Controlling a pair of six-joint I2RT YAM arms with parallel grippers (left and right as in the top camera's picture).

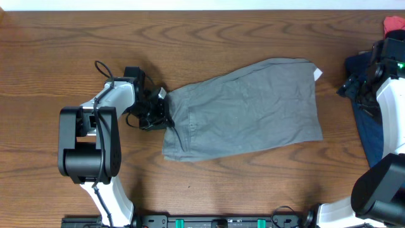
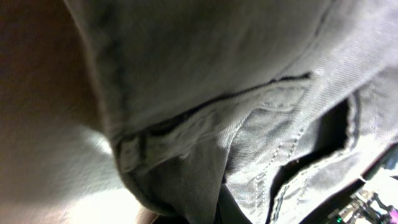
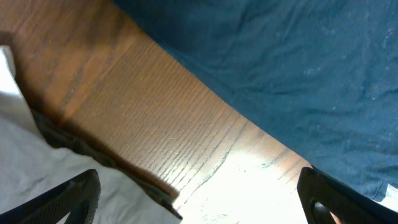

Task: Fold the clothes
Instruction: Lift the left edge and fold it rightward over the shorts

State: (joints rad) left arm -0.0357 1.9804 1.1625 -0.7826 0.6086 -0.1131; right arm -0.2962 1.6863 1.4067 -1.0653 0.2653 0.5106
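Where shorts bunch, left jaws are hidden.

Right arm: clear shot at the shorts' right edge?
Probably yes. The right gripper hangs with jaws open over bare table, shorts just beside it, nothing between; the navy cloth lies on the other side.

Grey shorts lie spread flat mid-table on the wooden table, with the left gripper touching their left edge. At the right edge, the right arm hangs over a dark blue garment, with a red cloth farther back.
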